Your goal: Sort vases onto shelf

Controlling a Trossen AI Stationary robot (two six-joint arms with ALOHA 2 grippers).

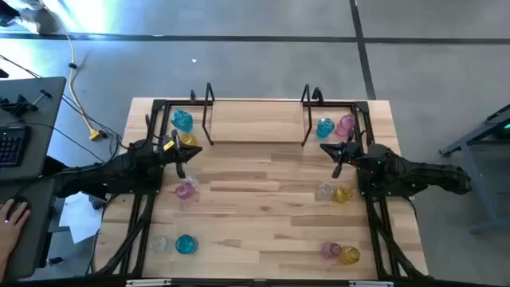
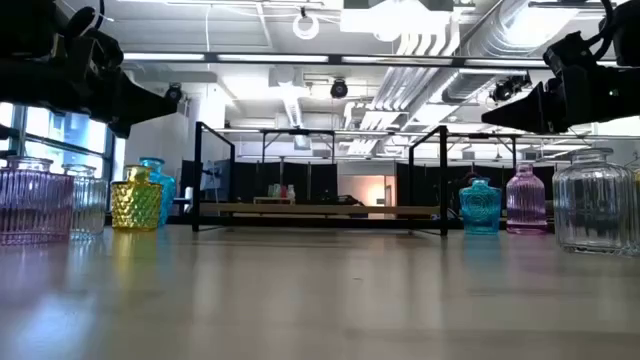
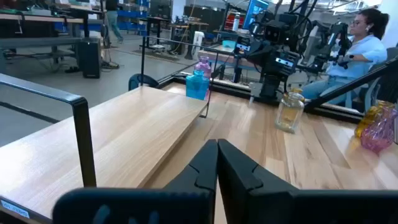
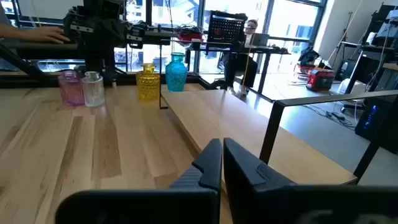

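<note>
The shelf (image 1: 256, 119), a black frame with a light wooden board, stands at the table's far middle and also shows in the low view (image 2: 320, 208). Vases stand on the table in groups. On the left are a teal one (image 1: 182, 119), a yellow one (image 1: 190, 139), a pink one (image 1: 186, 190), and near the front a clear one (image 1: 159, 243) and a teal one (image 1: 185, 244). On the right are teal (image 1: 324, 126), pink (image 1: 346, 124), clear (image 1: 324, 191) and yellow (image 1: 343, 194) vases, with a pink-and-yellow pair (image 1: 340, 253) near the front. My left gripper (image 1: 180, 163) and right gripper (image 1: 338, 159) hover shut and hold nothing.
A black rail frame (image 1: 151, 108) edges the table. Bare wood (image 1: 255, 207) lies between the two arms. A person's hand (image 1: 9, 214) rests at a desk left of the table, and a seated person (image 3: 367, 37) shows beyond the table's right side.
</note>
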